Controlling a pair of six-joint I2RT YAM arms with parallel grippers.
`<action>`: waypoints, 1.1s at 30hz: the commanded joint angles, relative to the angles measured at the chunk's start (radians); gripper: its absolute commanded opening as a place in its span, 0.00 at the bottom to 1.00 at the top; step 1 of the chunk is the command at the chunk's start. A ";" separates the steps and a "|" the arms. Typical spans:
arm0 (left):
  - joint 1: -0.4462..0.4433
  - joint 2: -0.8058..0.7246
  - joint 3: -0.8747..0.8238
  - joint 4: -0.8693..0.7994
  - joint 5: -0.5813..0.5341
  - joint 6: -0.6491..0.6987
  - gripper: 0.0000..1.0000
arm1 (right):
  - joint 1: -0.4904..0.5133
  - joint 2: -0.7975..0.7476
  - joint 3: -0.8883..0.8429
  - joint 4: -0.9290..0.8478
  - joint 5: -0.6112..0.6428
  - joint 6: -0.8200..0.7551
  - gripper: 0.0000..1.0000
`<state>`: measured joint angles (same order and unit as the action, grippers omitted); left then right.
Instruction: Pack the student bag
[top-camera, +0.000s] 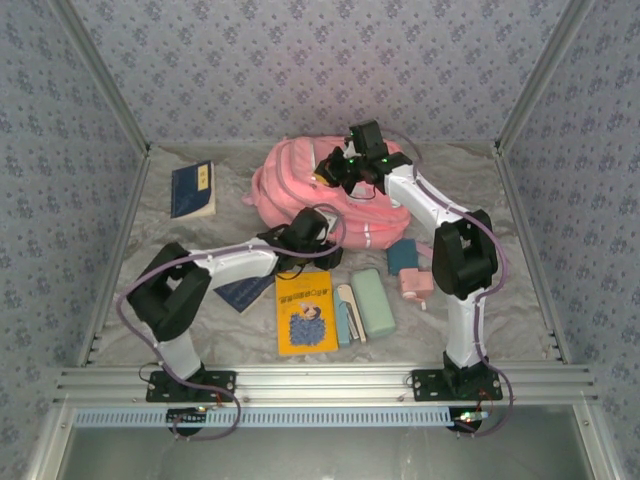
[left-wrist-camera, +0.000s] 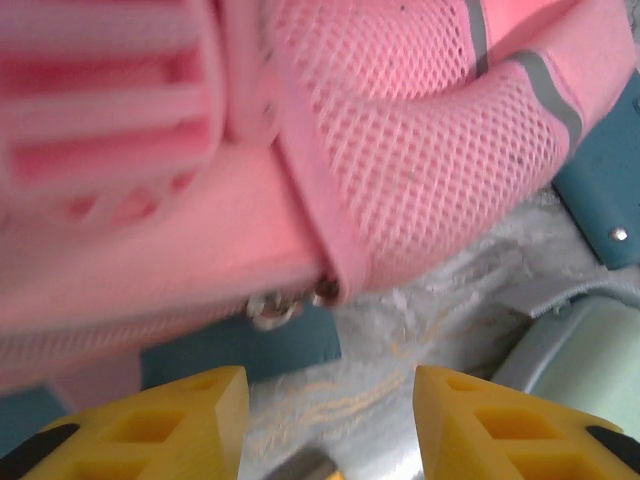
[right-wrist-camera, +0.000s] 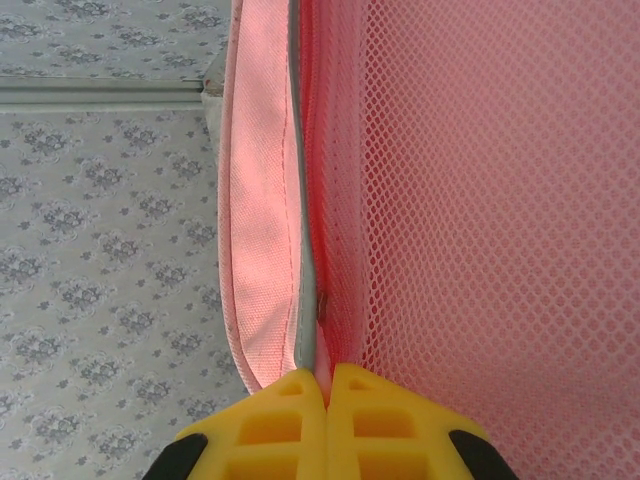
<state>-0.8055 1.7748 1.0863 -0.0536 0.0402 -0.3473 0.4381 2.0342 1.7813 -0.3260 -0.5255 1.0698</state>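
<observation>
The student bag (top-camera: 300, 190), a big soft pink backpack, lies at the back middle of the table. My right gripper (top-camera: 338, 172) is above its top and is shut on a pink trimmed edge of the bag (right-wrist-camera: 262, 200), with mesh fabric (right-wrist-camera: 500, 200) to the right of the fingers. My left gripper (top-camera: 312, 238) is at the bag's near edge. Its yellow fingers (left-wrist-camera: 190, 420) stand open with bare table between them (left-wrist-camera: 330, 420). Just beyond them a metal zipper ring (left-wrist-camera: 270, 308) hangs from the bag's seam (left-wrist-camera: 320, 240).
A blue book (top-camera: 192, 190) lies at the back left. In front of the bag lie a yellow book (top-camera: 305, 312), a dark notebook (top-camera: 245, 292), a pale green case (top-camera: 372, 302), a teal item (top-camera: 403, 255) and a small pink item (top-camera: 415, 287). Walls enclose three sides.
</observation>
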 joint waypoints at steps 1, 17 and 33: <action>-0.004 0.062 0.079 -0.043 -0.013 0.043 0.43 | -0.010 -0.070 0.051 0.066 -0.048 0.047 0.00; -0.003 0.267 0.339 -0.304 -0.229 0.031 0.39 | -0.009 -0.077 0.034 0.097 -0.074 0.077 0.00; 0.009 0.204 0.319 -0.332 -0.203 0.062 0.00 | -0.048 -0.138 -0.026 -0.030 0.044 -0.098 0.10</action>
<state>-0.8070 2.0445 1.4380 -0.3676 -0.1791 -0.2958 0.4141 1.9984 1.7435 -0.2928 -0.5213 1.0618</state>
